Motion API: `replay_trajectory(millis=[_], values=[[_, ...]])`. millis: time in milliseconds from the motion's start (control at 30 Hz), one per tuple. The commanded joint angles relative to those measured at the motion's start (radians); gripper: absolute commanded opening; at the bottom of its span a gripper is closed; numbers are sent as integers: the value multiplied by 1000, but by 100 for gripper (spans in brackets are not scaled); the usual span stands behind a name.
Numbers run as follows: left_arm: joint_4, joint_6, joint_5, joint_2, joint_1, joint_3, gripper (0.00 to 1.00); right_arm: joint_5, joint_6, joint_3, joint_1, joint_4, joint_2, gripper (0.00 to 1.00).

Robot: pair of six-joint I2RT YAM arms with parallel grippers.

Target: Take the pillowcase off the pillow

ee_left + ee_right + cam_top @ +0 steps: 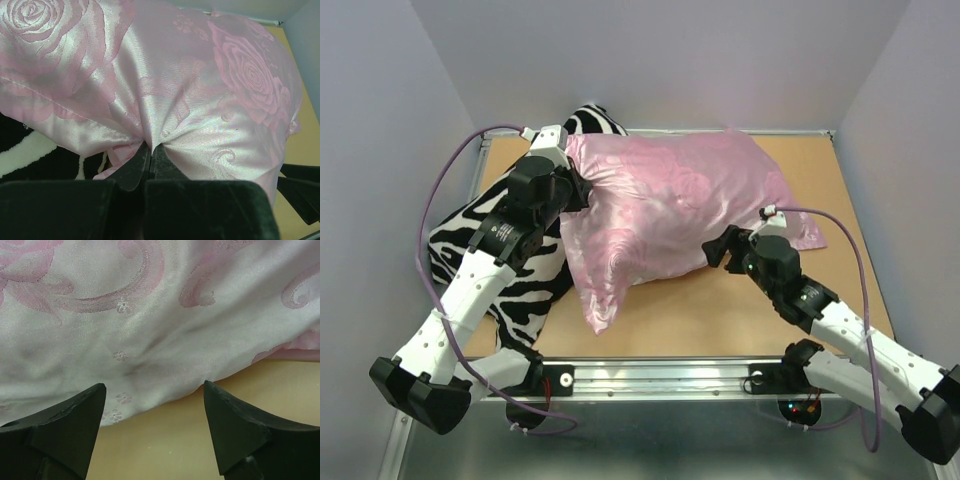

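Closest to the lens on the right wrist view, the right gripper (154,386) holds its two dark fingers (75,420) well apart with nothing between them. The near hem of the pillowcase (160,315) lies just ahead of the tips, and bare wooden table (165,445) shows below it. I cannot quite tell whether the tips touch the fabric.

On the left wrist view, the left gripper (151,150) has its fingers pressed together on a pinch of the pillowcase, and the satin puckers into folds running out from the tips (a firm bite, by the look of it).

From overhead I see the pillowcase lying full and rounded across the table, with one corner pointing toward the arm bases. The left gripper is at its left edge and the right gripper at its near right edge. The pillow is at least mostly out of it, in plain view. The zebra-striped pillow (520,290) lies just left of the pillowcase, touching it.
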Motion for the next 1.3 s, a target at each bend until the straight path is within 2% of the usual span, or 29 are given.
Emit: replay_trajectory(millis=[0,100,233,467,667,767,800,867,900,967,1000,1133,1267], values=[[96,19,15,-42,0,71,0,21,79,-97,7,116,-70,85],[99,17,17,-45,-1,71,0,36,111,-206,6,225,-72,88],[97,17,28,-44,-1,69,0,29,140,-320,6,493,-23,89],[84,29,40,-30,-1,91,0,99,154,-395,3,796,122,94],[77,29,57,-24,-1,97,0,148,134,-434,0,1061,250,91],[67,34,51,-25,-1,106,0,162,125,-408,0,1090,310,76],[64,36,48,-25,-1,108,0,162,113,-398,0,1092,321,63],[60,37,45,-25,-1,114,0,167,105,-385,0,1094,331,49],[56,39,43,-25,-1,115,0,177,100,-381,0,1094,327,33],[56,40,43,-25,-1,117,0,184,73,-378,0,1094,295,17],[54,40,42,-25,-1,118,0,185,61,-378,0,1089,276,2],[51,49,29,-21,-1,117,0,205,30,-333,0,947,163,1],[39,66,9,-14,-1,109,0,204,-16,-244,0,665,-15,1]])
